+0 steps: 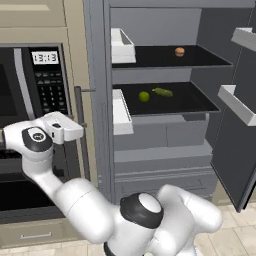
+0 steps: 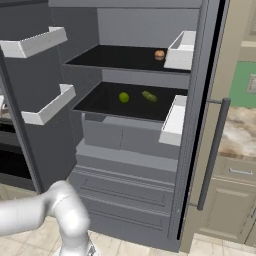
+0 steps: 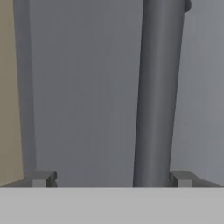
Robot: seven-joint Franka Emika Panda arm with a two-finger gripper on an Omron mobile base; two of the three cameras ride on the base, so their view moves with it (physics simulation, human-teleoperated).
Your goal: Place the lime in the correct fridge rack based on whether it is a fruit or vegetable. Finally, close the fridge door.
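Gripper (image 3: 111, 179) spread wide and grasping nothing, fingertips (image 3: 43, 178) apart, close up against a grey door face with a vertical bar handle (image 3: 157, 92) near the right fingertip. Farther in, past the open fridge door (image 2: 35, 115), lime (image 1: 144, 96) resting on the lower black rack (image 1: 192, 102), just left of an elongated olive-green item (image 1: 162, 92). Higher and farther back, a round orange-brown item (image 1: 179, 51) on the upper rack (image 1: 200, 59).

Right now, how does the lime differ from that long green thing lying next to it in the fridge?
The lime is a round ball; the olive-green item is elongated and lies on its side. The lime is bright yellow-green, the olive-green item darker and duller. In the left base view the lime sits nearer the fridge's left wall, the olive-green item farther right and slightly deeper. Both rest on the lower black rack, apart and untouched.
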